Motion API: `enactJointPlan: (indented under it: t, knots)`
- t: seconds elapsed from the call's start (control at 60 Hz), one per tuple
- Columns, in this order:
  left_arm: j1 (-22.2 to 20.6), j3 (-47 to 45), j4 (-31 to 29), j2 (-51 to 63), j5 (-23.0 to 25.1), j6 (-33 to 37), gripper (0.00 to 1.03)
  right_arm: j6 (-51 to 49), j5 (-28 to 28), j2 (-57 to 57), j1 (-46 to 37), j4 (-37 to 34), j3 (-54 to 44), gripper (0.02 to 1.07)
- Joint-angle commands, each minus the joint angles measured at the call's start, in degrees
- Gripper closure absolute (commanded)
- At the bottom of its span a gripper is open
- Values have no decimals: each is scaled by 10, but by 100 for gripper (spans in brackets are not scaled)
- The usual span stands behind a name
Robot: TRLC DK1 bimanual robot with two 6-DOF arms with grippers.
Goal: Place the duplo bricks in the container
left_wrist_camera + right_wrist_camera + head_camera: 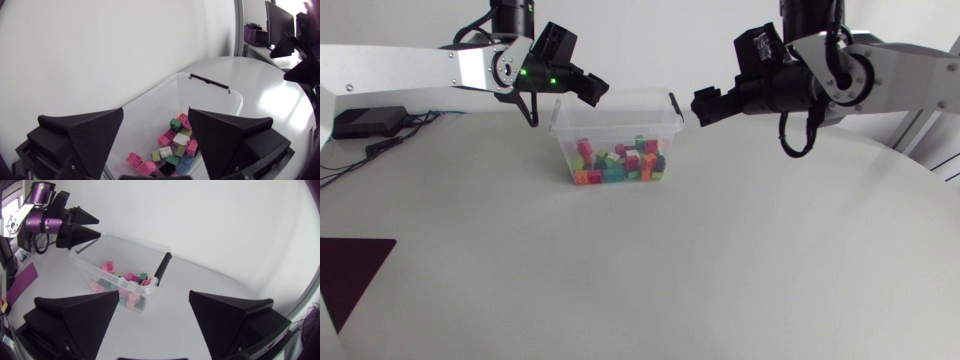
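Dark maroon patch on table at 8 o'clock, near the edge. L arm enters from 9 o'clock. L gripper hangs above the 10 o'clock corner of the container, not touching it. In L wrist view its fingers stand wide apart, gripping nothing — the bricks lie below, seen thru the gap.

Container: clear plastic tub, upright, open-topped, at approx 12 o'clock on the table, a bit left of centre, w/ a black handle on its 3 o'clock end. Duplo bricks are inside, piled loosely on the tub floor — pink, green, red, orange, blue, a white one or two.

R gripper sits just off the tub's 2 o'clock side, near the handle but apart from it, tips pointing at it. R wrist view: its fingers are spread wide, empty, w/ the container ahead of the gripper at its 11 o'clock. R arm comes in from 3 o'clock.
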Motion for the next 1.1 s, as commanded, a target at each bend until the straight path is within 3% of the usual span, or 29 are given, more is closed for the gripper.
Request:
enactJointPlan:
  t: [0.0,0.333,0.583,0.817,1.083]
  knots:
    - [-1,-22,12,-19,-12,-5,5,-11,7,-24,-14,9,-19,6]
    - [25,-127,83,-105,-71,-2,5,-24,30,-100,-40,23,-76,6]
    - [36,-211,129,-174,-115,-5,5,-23,79,-156,-38,42,-129,6]
    - [59,-307,188,-267,-116,5,5,-27,114,-216,-48,48,-165,6]
    - [69,-451,258,-394,-115,21,5,-54,166,-290,-48,106,-245,6]
